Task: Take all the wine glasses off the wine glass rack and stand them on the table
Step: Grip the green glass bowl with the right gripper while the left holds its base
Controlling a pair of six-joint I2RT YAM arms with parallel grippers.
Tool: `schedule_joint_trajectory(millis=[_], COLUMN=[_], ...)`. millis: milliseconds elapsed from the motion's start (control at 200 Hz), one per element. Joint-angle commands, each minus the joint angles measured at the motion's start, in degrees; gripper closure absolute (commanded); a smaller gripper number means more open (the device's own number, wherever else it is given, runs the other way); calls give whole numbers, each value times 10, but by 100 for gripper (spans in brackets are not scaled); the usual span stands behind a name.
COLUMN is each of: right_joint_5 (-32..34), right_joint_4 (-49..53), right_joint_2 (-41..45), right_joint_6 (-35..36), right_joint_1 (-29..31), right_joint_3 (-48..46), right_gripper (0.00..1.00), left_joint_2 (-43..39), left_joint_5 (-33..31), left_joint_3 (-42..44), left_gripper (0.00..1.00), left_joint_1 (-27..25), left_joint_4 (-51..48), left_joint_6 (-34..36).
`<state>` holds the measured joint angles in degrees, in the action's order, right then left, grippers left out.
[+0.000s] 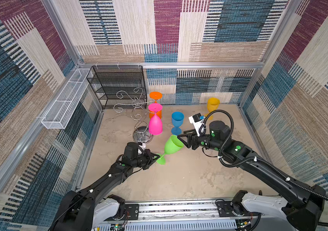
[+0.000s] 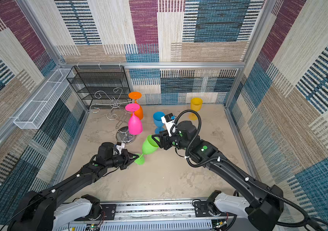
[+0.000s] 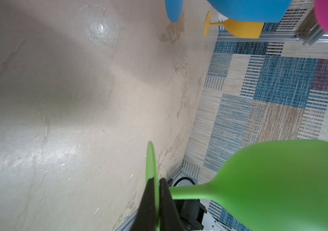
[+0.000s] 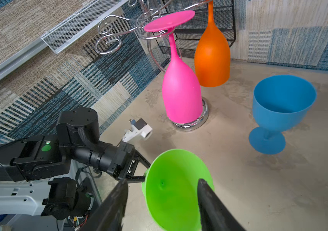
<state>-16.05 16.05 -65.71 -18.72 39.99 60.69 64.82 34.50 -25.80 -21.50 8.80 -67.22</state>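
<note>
In front of the wine glass rack (image 1: 137, 104), in both top views, we see the left gripper (image 1: 156, 157) clamped on the foot of the green wine glass (image 1: 172, 147), which is tilted and clear of the rack. In the left wrist view its fingers (image 3: 149, 200) pinch that foot edge-on. In the right wrist view the right gripper (image 4: 163, 180) stands spread at the bowl's mouth, one finger outside with a gap. A pink glass (image 4: 181, 94) hangs on the rack.

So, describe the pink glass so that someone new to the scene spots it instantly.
Find the black mesh shelf in the back left corner; the chrome wine glass rack stands just in front of it. Two glasses hang upside down from its arms. The pink glass is the one nearer the robot, and the orange glass hangs behind it.
</note>
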Motion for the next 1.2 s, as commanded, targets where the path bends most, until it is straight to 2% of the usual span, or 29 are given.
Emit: schedule_joint_trajectory(millis=[0,260,536,821,1197], right_joint_5=[-13,-4,36,50,121], right_joint_4=[9,3,20,38,80], right_joint_2=[-4,-13,1,-6,-65], right_joint_6=[-41,-81,-99,-102,-87], right_joint_1=[0,0,0,3,70], right_joint_3=[10,15,19,25,86], right_gripper=[45,50,55,59,60], left_joint_2=[7,56,111,139,138], left_joint_5=[15,35,47,50,40], left_joint_3=[-2,-9,-21,-30,-27], left_gripper=[100,100,100,100,100], left_joint_1=[0,0,-1,-1,-1], left_joint_4=[59,135,223,254,257], left_joint_6=[39,45,34,27,18])
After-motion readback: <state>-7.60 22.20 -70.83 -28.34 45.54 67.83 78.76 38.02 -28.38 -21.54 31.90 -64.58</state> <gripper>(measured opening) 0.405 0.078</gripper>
